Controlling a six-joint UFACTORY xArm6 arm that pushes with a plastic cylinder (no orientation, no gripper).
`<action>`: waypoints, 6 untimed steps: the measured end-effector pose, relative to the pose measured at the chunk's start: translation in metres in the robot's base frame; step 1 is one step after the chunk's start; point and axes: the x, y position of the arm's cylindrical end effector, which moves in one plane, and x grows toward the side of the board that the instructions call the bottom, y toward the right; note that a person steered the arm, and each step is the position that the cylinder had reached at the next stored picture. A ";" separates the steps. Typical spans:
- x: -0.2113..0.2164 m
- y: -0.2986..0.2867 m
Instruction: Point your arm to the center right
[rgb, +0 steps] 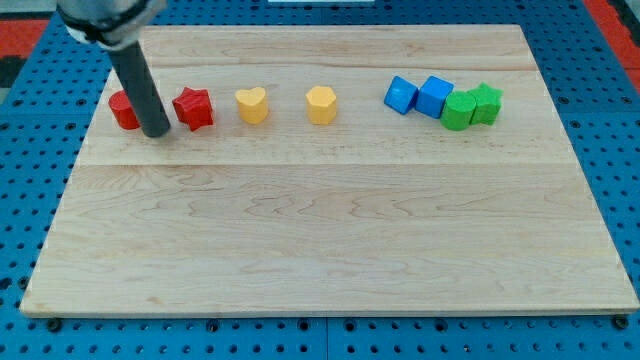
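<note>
My tip rests on the wooden board at the view's upper left, between a red block, partly hidden behind the rod, and a red star. To the right in the same row lie a yellow heart and a yellow hexagon. Farther right sit two blue blocks, touching each other. Beside them are a green block and a green star. The tip touches no block that I can make out.
The wooden board lies on a blue pegboard surface. All blocks form one row near the board's top edge.
</note>
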 end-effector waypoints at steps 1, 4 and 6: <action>0.018 0.062; -0.023 0.475; -0.061 0.370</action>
